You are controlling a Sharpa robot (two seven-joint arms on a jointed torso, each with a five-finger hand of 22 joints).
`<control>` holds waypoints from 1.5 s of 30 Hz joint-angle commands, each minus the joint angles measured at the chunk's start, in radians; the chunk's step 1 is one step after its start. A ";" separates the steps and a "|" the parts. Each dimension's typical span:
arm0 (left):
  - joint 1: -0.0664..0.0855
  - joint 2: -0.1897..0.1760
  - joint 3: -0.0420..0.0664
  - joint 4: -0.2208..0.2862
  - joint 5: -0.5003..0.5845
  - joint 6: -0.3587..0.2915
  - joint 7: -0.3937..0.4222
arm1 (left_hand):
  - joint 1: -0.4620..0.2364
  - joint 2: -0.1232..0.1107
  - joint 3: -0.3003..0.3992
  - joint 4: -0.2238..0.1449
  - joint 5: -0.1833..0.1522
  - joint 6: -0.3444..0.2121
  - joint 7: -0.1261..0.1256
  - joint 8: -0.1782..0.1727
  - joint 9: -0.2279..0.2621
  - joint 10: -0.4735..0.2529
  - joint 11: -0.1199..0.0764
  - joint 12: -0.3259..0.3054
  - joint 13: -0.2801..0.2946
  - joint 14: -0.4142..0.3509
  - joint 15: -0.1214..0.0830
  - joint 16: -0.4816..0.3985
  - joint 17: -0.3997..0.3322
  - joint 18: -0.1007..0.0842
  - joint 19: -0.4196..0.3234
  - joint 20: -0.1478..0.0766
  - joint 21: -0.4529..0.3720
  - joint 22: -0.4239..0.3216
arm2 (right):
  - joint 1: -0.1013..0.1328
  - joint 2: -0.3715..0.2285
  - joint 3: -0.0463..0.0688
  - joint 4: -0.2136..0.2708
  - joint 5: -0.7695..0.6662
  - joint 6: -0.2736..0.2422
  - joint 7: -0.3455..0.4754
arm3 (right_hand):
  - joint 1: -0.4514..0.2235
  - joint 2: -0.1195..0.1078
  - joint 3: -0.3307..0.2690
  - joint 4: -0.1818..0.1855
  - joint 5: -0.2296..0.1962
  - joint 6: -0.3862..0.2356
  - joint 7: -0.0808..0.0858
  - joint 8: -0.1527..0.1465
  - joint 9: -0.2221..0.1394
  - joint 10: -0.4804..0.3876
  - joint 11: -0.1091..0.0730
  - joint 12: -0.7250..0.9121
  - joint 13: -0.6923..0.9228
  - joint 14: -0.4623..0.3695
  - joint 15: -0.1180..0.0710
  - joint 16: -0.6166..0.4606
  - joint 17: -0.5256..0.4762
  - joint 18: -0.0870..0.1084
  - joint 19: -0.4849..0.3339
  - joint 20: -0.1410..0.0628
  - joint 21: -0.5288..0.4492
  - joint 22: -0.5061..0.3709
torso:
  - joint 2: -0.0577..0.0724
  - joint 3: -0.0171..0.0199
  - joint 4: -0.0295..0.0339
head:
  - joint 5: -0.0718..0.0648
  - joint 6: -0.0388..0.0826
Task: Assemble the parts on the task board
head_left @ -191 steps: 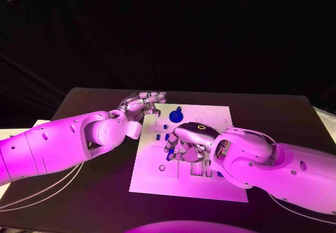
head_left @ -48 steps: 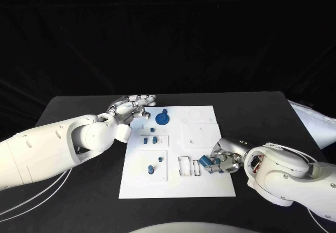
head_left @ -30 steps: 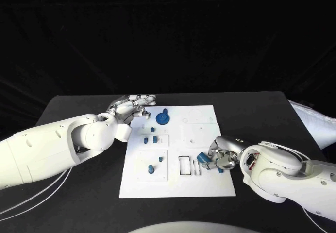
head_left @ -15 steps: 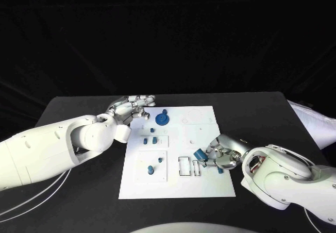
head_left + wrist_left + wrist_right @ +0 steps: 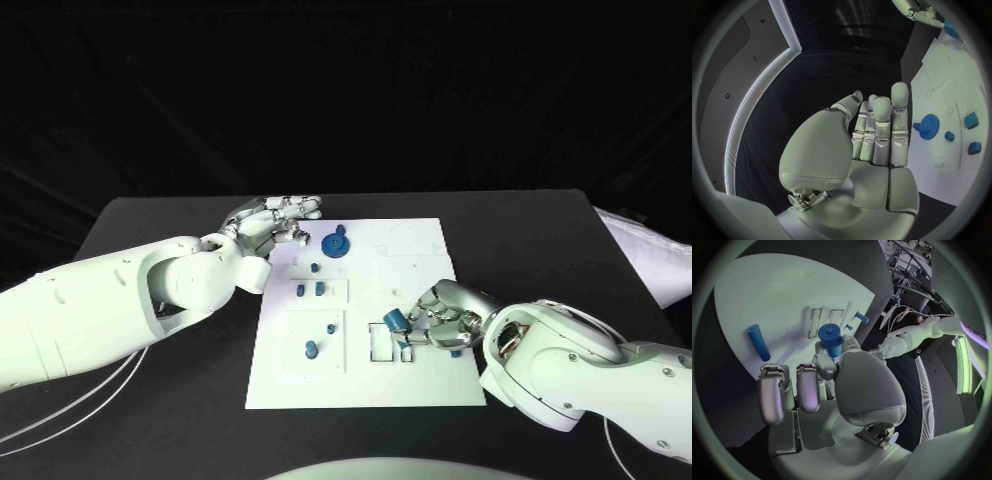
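the task board (image 5: 418, 385) is seen lying flat in the middle of the black counter (image 5: 173, 420).

the right hand (image 5: 437, 322) is held over the near right part of the board, beside two narrow rectangular slots (image 5: 391, 341). a blue cylindrical part (image 5: 394, 319) is pinched between its thumb and a finger, standing above the slots; in the right wrist view the same part (image 5: 830, 338) is seen gripped at its lower end, with its upper end free and close to the slots (image 5: 822, 320). whether the part touches the board cannot be told. a second blue cylinder (image 5: 757, 342) is seen lying loose on the board just beside this hand.

the left hand (image 5: 274, 220) is held at the far left corner of the board. in the left wrist view its fingers (image 5: 879, 131) are seen straight and close together, with nothing grasped; the hand is released.

on the board, a blue gear (image 5: 336, 243) is seen at the far side, near the left hand. two small blue pieces (image 5: 309, 289) are seen in a square recess on the left side, with a small blue peg (image 5: 315, 267) beyond them. a blue oval piece (image 5: 309, 349) and a small blue stud (image 5: 330, 327) are seen in the nearer left recess.
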 commanded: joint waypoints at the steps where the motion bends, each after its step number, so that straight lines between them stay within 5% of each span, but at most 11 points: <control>1: 0.000 0.001 0.001 0.003 -0.003 0.020 0.003 | 0.003 0.010 -0.006 -0.002 -0.003 -0.005 -0.001 0.007 -0.001 -0.006 -0.001 0.005 0.001 -0.006 0.001 0.003 -0.001 0.011 -0.001 0.000 -0.004 -0.001 | -0.003 0.011 0.000 -0.004 0.036 0.067 -0.019 | -0.017 0.013 -0.011 -0.001 -0.013 0.008 0.000 -0.002 0.041 0.006 0.000 -0.005 0.003 0.061 -0.006 -0.001 0.035 -0.018 0.013 -0.005 0.003 0.128 | 0.000 -0.0002 -0.0004 | 0.001 -0.001; 19: 0.000 0.002 0.001 0.005 -0.003 0.020 0.001 | 0.003 0.010 -0.006 -0.002 -0.003 -0.005 -0.001 0.007 -0.001 -0.006 -0.001 0.005 0.001 -0.006 0.001 0.003 -0.001 0.011 -0.001 0.000 -0.004 -0.001 | -0.005 0.046 -0.001 -0.024 -0.005 0.110 -0.046 | -0.079 0.021 -0.057 -0.002 -0.081 0.008 -0.002 -0.002 0.065 0.001 -0.001 -0.032 0.000 0.059 -0.007 -0.010 0.026 -0.016 0.009 -0.005 0.000 0.124 | 0.000 0.0011 -0.0009 | 0.008 -0.002; 21: 0.000 0.002 0.001 0.005 -0.003 0.020 0.001 | 0.003 0.010 -0.006 -0.002 -0.003 -0.005 -0.001 0.007 -0.001 -0.006 -0.001 0.005 0.001 -0.006 0.001 0.003 -0.001 0.011 -0.001 0.000 -0.004 -0.001 | -0.005 0.047 -0.001 -0.025 -0.010 0.112 -0.046 | -0.095 0.021 -0.070 -0.001 -0.120 0.007 -0.003 -0.002 0.070 0.001 -0.002 -0.035 0.001 0.059 -0.007 -0.011 0.025 -0.016 0.009 -0.005 -0.001 0.123 | 0.000 0.0010 -0.0013 | 0.008 -0.003; 26: 0.000 0.002 0.001 0.005 -0.003 0.019 0.001 | 0.003 0.010 -0.006 -0.002 -0.003 -0.005 -0.001 0.007 -0.001 -0.006 -0.001 0.005 0.001 -0.006 0.001 0.003 -0.001 0.011 -0.001 0.000 -0.004 -0.001 | -0.005 0.051 -0.001 -0.029 -0.024 0.105 -0.046 | -0.164 0.010 -0.130 -0.001 -0.349 0.000 -0.001 -0.003 0.086 -0.004 0.000 -0.053 -0.003 0.057 -0.006 -0.022 0.014 -0.013 0.001 -0.005 -0.008 0.112 | 0.000 0.0004 -0.0019 | 0.008 -0.002; 28: 0.000 0.002 0.001 0.005 -0.003 0.020 0.000 | 0.003 0.010 -0.006 -0.002 -0.003 -0.005 -0.001 0.007 -0.001 -0.006 -0.001 0.005 0.001 -0.006 0.001 0.003 -0.001 0.011 -0.001 0.000 -0.004 -0.001 | -0.005 0.051 -0.001 -0.030 -0.029 0.094 -0.046 | -0.197 -0.005 -0.147 0.001 -0.425 -0.011 0.003 -0.006 0.091 -0.017 0.004 -0.075 -0.015 0.054 -0.003 -0.033 0.002 -0.009 -0.011 -0.003 -0.019 0.096 | 0.000 0.0007 -0.0014 | 0.008 -0.003; 30: 0.000 0.002 0.001 0.005 -0.003 0.020 -0.001 | 0.003 0.010 -0.007 -0.002 -0.004 -0.005 -0.001 0.007 -0.001 -0.007 -0.001 0.007 0.001 -0.007 0.001 0.003 -0.002 0.011 -0.001 0.000 -0.006 -0.002 | -0.005 0.052 -0.001 -0.030 -0.032 0.079 -0.046 | -0.229 -0.031 -0.146 0.003 -0.456 -0.022 0.007 -0.008 0.096 -0.045 0.008 -0.126 -0.053 0.048 0.000 -0.050 -0.017 -0.004 -0.026 0.001 -0.033 0.075 | 0.000 0.0012 -0.0010 | 0.007 -0.004; 33: 0.000 0.003 0.001 0.005 -0.003 0.020 -0.002 | 0.003 0.010 -0.007 -0.002 -0.004 -0.005 -0.001 0.007 -0.001 -0.007 -0.001 0.007 0.001 -0.007 0.001 0.003 -0.002 0.011 -0.001 0.000 -0.006 -0.002 | -0.005 0.052 -0.001 -0.030 -0.035 0.062 -0.046 | -0.258 -0.056 -0.122 0.003 -0.462 -0.030 0.009 -0.006 0.105 -0.058 0.010 -0.151 -0.069 0.047 0.002 -0.058 -0.025 -0.002 -0.032 0.003 -0.039 0.066 | 0.001 0.0014 -0.0014 | 0.007 -0.003; 37: 0.000 0.003 0.000 0.004 -0.003 0.020 -0.002 | 0.003 0.010 -0.007 -0.002 -0.004 -0.005 -0.001 0.007 -0.001 -0.007 -0.001 0.007 0.001 -0.007 0.001 0.003 -0.002 0.011 -0.001 0.000 -0.006 -0.002 | -0.005 0.052 -0.001 -0.027 -0.036 0.063 -0.044 | -0.248 -0.057 -0.105 0.000 -0.453 -0.031 0.009 -0.003 0.110 -0.058 0.010 -0.155 -0.071 0.048 0.003 -0.060 -0.025 -0.002 -0.031 0.004 -0.040 0.066 | 0.000 0.0013 -0.0015 | 0.007 -0.004; 42: 0.000 0.003 0.000 0.004 -0.003 0.022 -0.002 | 0.003 0.010 -0.007 -0.002 -0.004 -0.005 -0.001 0.007 -0.001 -0.007 -0.001 0.007 0.001 -0.007 0.001 0.003 -0.002 0.011 -0.001 0.000 -0.006 -0.002 | -0.005 0.053 -0.001 -0.026 -0.036 0.075 -0.037 | -0.074 -0.005 -0.048 -0.059 -0.357 -0.028 0.003 0.010 0.128 -0.051 0.004 -0.160 -0.071 0.051 -0.002 -0.057 -0.019 -0.004 -0.024 0.001 -0.036 0.074 | 0.000 0.0013 -0.0022 | 0.006 -0.006; 45: 0.000 0.004 0.000 0.004 -0.003 0.022 -0.002 | 0.003 0.010 -0.007 -0.002 -0.004 -0.005 -0.001 0.007 -0.001 -0.007 -0.001 0.007 0.001 -0.007 0.001 0.003 -0.002 0.011 -0.001 0.000 -0.006 -0.002 | -0.005 0.057 -0.001 -0.029 -0.049 0.083 -0.040 | 0.015 0.023 -0.017 -0.105 -0.351 -0.022 0.000 0.018 0.137 -0.052 0.000 -0.175 -0.083 0.053 -0.006 -0.052 -0.012 -0.006 -0.018 -0.003 -0.031 0.082 | 0.000 0.0010 -0.0015 | 0.004 -0.006</control>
